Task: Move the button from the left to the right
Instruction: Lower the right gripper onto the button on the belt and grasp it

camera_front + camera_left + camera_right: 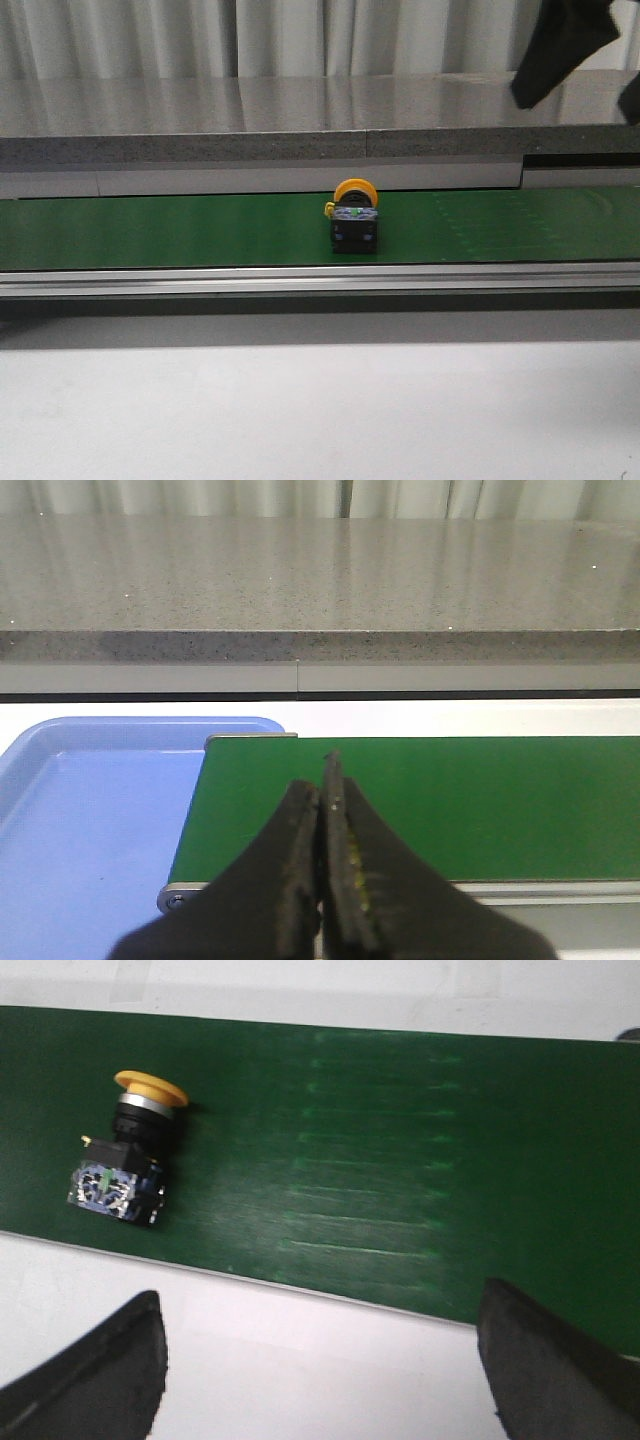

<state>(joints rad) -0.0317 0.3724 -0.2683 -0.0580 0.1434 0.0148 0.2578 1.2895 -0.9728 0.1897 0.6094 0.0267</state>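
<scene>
Button [355,214] lies ungrasped mid-belt [180,230], right gripper [320,1360] jaws spread above it, left gripper [322,880] jaws pressed together; pickup and transfer remain.

the button [355,216] lies on its side mid-belt [180,228], cap toward the rear ledge [300,148]. a tray [80,820] sits just off the belt's left end, the tabletop [320,400] in front.
</scene>
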